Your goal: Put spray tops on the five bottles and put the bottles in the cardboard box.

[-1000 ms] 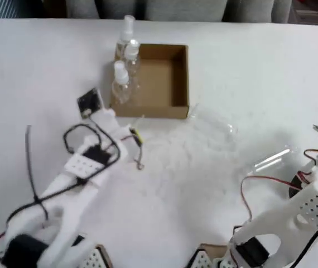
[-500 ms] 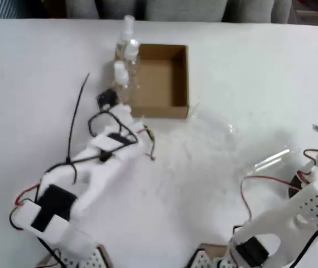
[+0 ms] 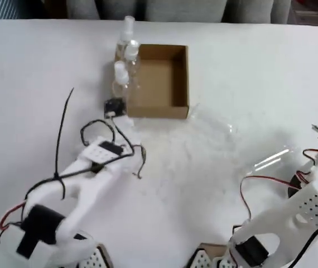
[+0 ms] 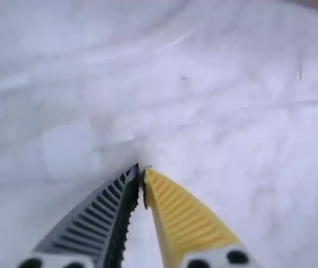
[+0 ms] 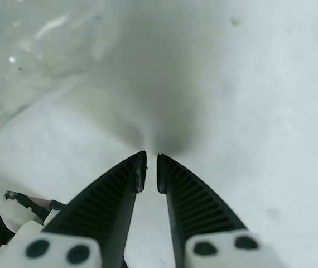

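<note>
Jaws of the left gripper (image 4: 142,174) and right gripper (image 5: 149,170) were together, empty. Three capped bottles (image 3: 121,78) stood at the left wall of the cardboard box (image 3: 162,84); the left gripper hung just beside its near left corner.

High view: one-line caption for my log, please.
Three spray-topped bottles stand along one wall of the cardboard box; the left arm sits just short of it.

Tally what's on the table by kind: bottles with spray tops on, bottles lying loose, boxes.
Upright bottles with spray tops: 3
Clear bottles lying down, faint, tops hard to tell: 2
Cardboard box: 1
Total: 6
</note>
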Robot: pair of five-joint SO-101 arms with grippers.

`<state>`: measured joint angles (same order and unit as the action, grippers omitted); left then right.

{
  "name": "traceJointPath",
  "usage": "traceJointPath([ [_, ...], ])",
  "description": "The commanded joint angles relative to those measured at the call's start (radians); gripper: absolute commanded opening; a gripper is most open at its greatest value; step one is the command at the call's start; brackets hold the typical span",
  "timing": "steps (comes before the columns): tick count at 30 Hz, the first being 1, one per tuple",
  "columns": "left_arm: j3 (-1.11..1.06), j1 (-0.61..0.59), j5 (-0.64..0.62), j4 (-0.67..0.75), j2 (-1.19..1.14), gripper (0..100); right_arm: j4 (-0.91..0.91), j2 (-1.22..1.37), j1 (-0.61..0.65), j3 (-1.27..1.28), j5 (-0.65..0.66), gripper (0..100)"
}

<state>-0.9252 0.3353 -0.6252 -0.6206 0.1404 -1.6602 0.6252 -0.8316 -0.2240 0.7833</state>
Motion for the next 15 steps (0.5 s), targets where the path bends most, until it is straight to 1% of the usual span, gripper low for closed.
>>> traceJointPath([
  [1, -0.008, 0.015, 0.035, -0.048, 0.120, 2, 0.007, -0.012, 0.018, -0.006, 0.008, 1.6],
  [6, -0.017, 0.028, 0.034, -0.038, 0.275, 2, 0.033, -0.012, 0.018, -0.005, 0.003, 1.6],
  [8, -0.032, 0.051, -0.003, -0.005, 0.326, 2, 0.041, -0.010, 0.018, -0.005, 0.002, 1.6],
  [10, -0.063, 0.067, -0.101, 0.095, 0.346, 2, 0.039, -0.010, 0.018, -0.005, 0.002, 1.6],
  [12, -0.097, 0.070, -0.206, 0.242, 0.331, 2, 0.038, -0.010, 0.018, -0.005, 0.002, 1.6],
  [15, -0.115, 0.071, -0.325, 0.440, 0.245, 2, 0.038, -0.010, 0.016, -0.005, 0.002, 1.6],
])
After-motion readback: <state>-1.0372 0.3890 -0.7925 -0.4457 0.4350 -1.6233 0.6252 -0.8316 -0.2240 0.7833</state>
